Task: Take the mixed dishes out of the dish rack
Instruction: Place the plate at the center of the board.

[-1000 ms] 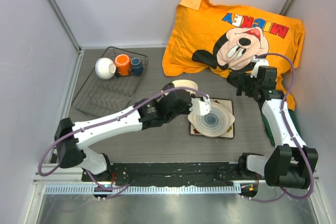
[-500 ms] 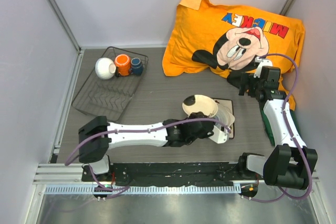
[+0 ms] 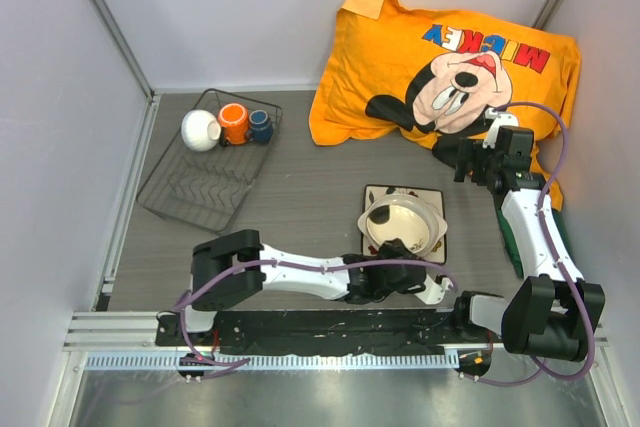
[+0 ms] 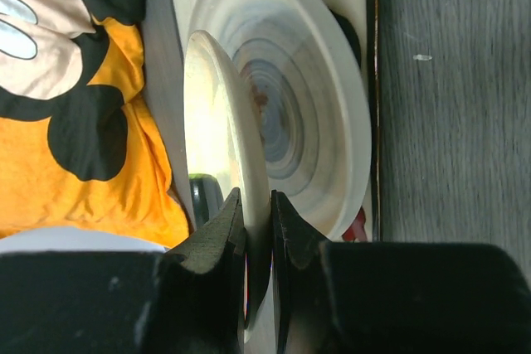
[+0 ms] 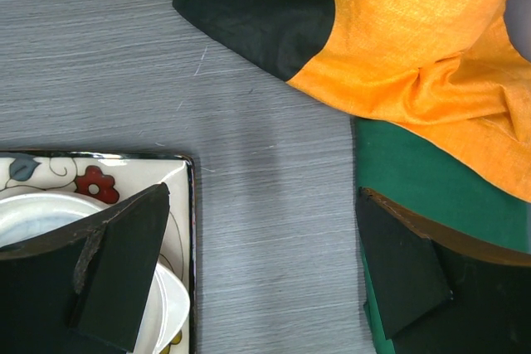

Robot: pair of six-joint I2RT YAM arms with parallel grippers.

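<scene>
Rim of the cream bowl (image 4: 217, 113) sits pinched in the left hand (image 4: 255, 201), above the square plate (image 3: 377, 194).

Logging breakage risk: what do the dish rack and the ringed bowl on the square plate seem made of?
Dish rack: thin, rigid dark grid bars, probably coated metal wire. Ringed bowl: likely glazed ceramic, given its smooth, slightly glossy surface and thick rim.

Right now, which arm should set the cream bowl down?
Left. The left gripper pinches the rim of the cream bowl over the square plate; the right gripper is open by the pillow.
</scene>
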